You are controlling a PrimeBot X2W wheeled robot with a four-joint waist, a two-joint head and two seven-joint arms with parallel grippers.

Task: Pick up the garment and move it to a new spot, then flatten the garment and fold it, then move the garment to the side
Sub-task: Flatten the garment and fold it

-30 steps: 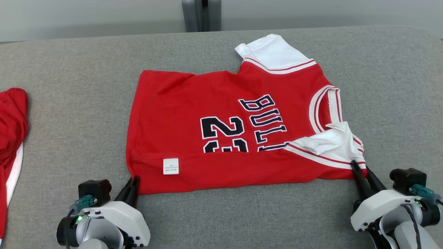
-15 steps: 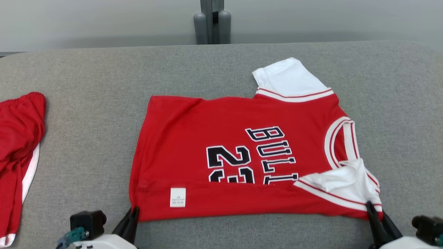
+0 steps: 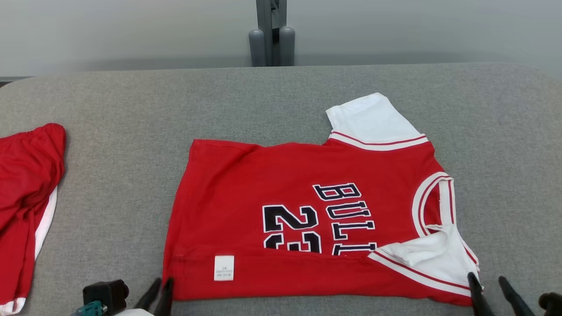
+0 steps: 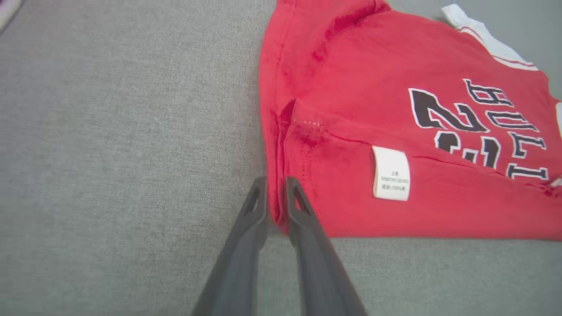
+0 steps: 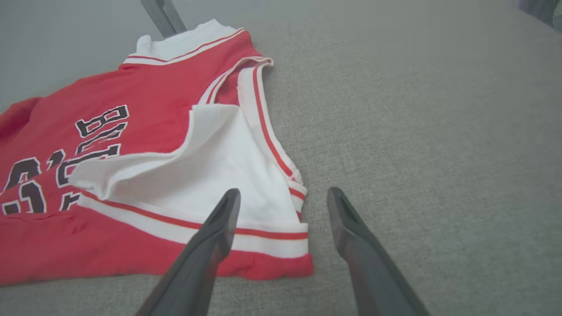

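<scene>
The garment (image 3: pixel 298 219) is a red jersey with white sleeves and dark lettering. It lies flat on the grey padded table, its near edge folded over and showing a white label (image 3: pixel 224 267). My left gripper (image 3: pixel 162 283) is at the near left corner. In the left wrist view its fingers (image 4: pixel 275 184) stand slightly parted, with the red hem (image 4: pixel 281 145) in the narrow gap. My right gripper (image 3: pixel 486 277) is open at the near right corner. In the right wrist view it (image 5: pixel 284 192) straddles the white sleeve's corner (image 5: pixel 246 184) without gripping it.
Another red garment with white trim (image 3: pixel 26 175) lies at the table's left edge. A grey post (image 3: pixel 272 39) stands behind the far edge. Bare grey table surface (image 3: pixel 109 131) surrounds the jersey on the far, left and right sides.
The head camera has shifted, so the whole picture sits lower. My right gripper has opened and let go of the sleeve corner. My left fingers have parted a little.
</scene>
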